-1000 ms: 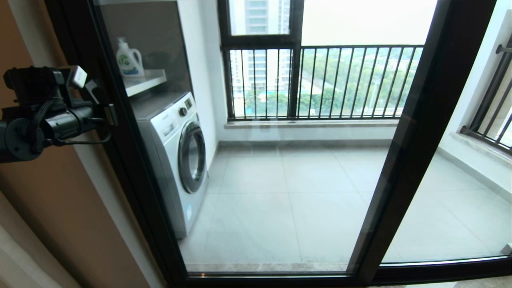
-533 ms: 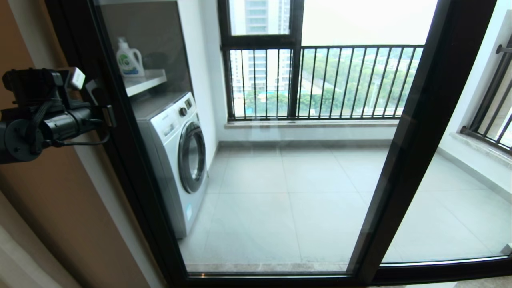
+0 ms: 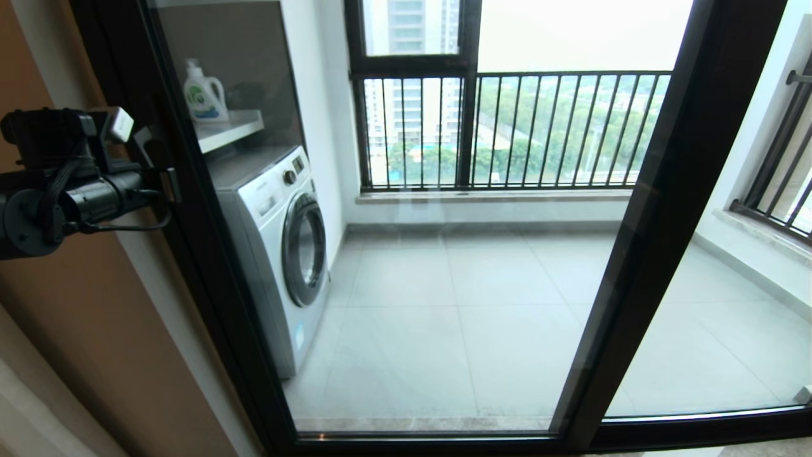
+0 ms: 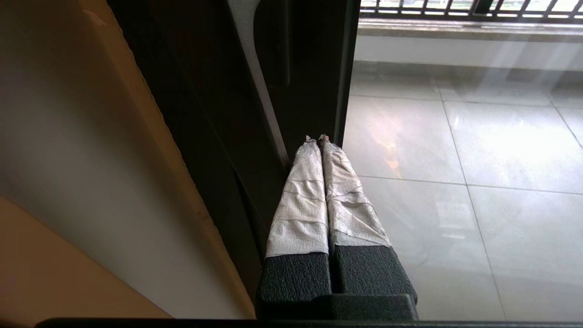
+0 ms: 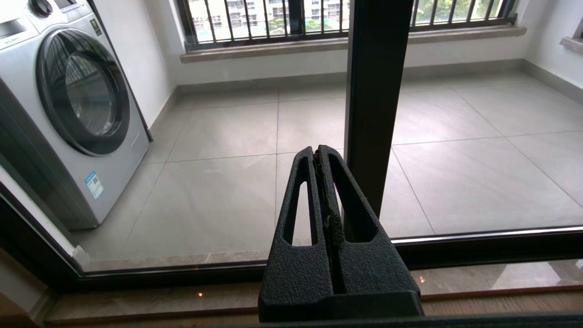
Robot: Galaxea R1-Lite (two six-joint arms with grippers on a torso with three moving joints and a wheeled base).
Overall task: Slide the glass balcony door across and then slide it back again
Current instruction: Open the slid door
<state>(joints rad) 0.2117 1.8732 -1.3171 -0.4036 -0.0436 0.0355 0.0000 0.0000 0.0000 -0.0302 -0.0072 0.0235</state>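
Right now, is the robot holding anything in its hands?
No. The left gripper is shut on nothing, its tips at the left upright of the glass balcony door. The right gripper is shut and empty too.

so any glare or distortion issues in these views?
Head view: wide-angle bend tilts the glass balcony door frame; sky blown out white. Left wrist view: bright reflections on the glass over the tiles, wall beside the left gripper soft. Right wrist view: evenly lit, sharp, right gripper included.

Daylit tiled balcony floor (image 3: 444,304), washing machine (image 3: 279,247), barred window (image 3: 507,127).
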